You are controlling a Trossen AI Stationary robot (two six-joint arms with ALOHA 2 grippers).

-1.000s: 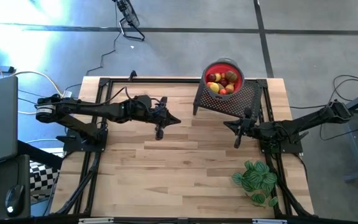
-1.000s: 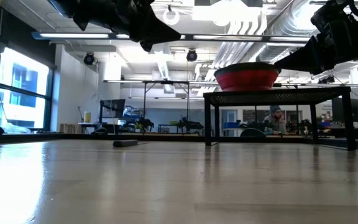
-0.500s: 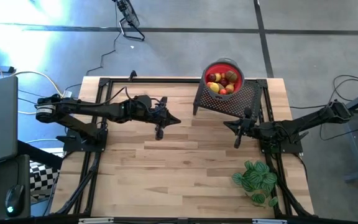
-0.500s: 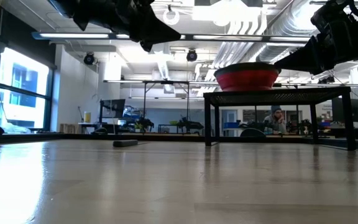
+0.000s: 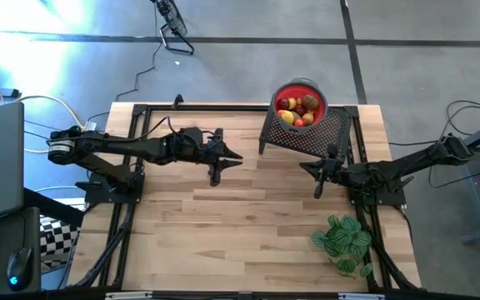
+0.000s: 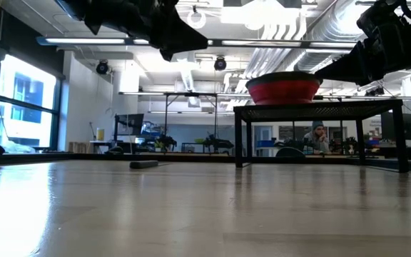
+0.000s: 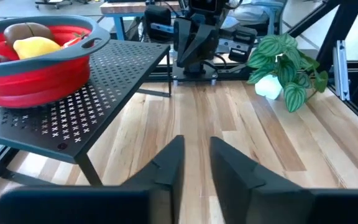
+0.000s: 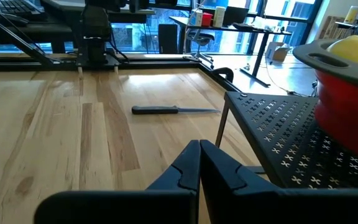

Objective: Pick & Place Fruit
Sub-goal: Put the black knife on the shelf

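The fruit [image 5: 297, 110], several small yellow, red and brown pieces, lies in a red bowl [image 5: 318, 93]. The bowl stands on a black perforated stand [image 5: 323, 135] at the table's far right. The left wrist view shows the same fruit [image 7: 35, 43] and bowl [image 7: 36, 78]. My left gripper [image 7: 196, 148] hovers over the table's middle left [image 5: 237, 157], pointing toward the stand. It is open by a narrow gap with nothing between the fingers. My right gripper [image 8: 199, 148] is shut and empty beside the stand's near side [image 5: 305, 166].
A thin dark knife [image 8: 173, 110] lies on the wood beneath my left gripper. A green leafy plant [image 5: 342, 239] stands at the near right. Black frame rails [image 5: 122, 225] run along the table's sides. Bare wood [image 5: 240, 225] lies between the arms.
My left gripper's fingers have parted a little; both arms have stayed where they were.
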